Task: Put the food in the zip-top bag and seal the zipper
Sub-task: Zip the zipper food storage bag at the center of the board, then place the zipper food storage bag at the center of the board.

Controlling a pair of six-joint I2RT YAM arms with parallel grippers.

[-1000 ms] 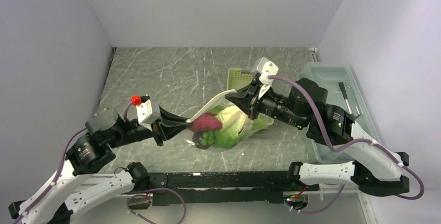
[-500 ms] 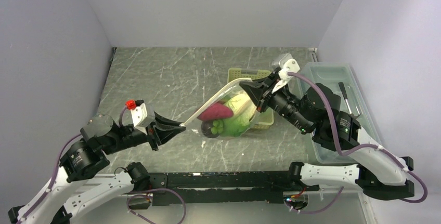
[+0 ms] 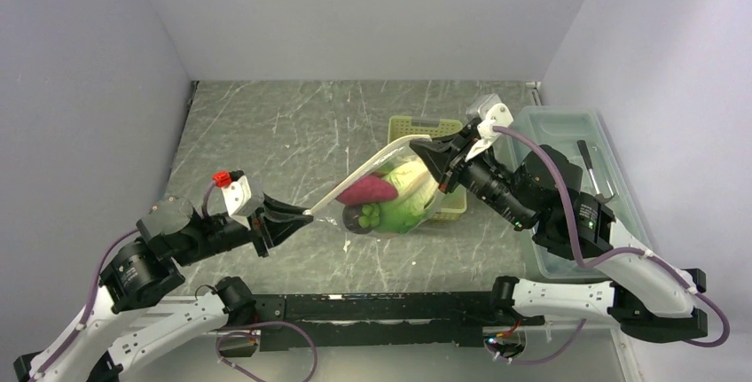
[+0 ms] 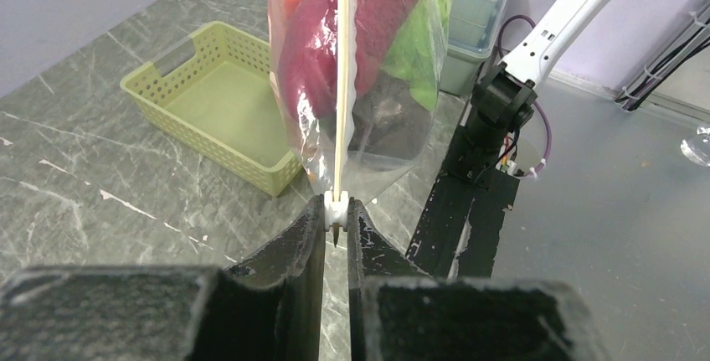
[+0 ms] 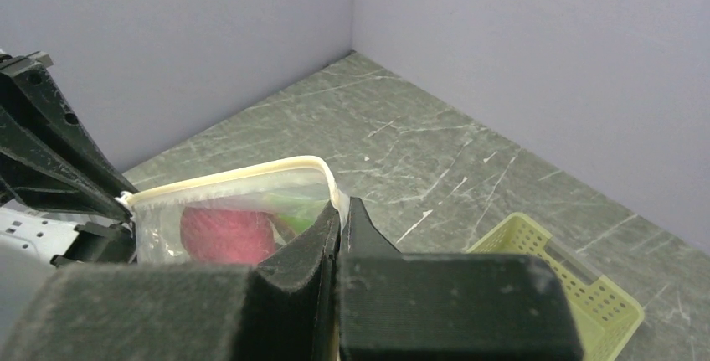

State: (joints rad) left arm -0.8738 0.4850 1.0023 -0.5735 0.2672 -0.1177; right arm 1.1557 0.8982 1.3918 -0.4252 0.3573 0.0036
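The left gripper (image 4: 335, 214) is pinched on the near end of the zipper (image 3: 355, 183). The zip-top bag (image 3: 403, 214), food (image 3: 365, 191) inside, hangs above the table (image 3: 266, 134), stretched to the right gripper (image 3: 417, 143), which is clamped on its far corner. Best to hold that strip taut and slide along it squarely.

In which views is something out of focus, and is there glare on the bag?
Left wrist view: the left fingers near the lens are soft, and the zip-top bag is sharp with only mild sheen. Right wrist view: the right fingers are blurred too. Top view: even light, nothing blurred.
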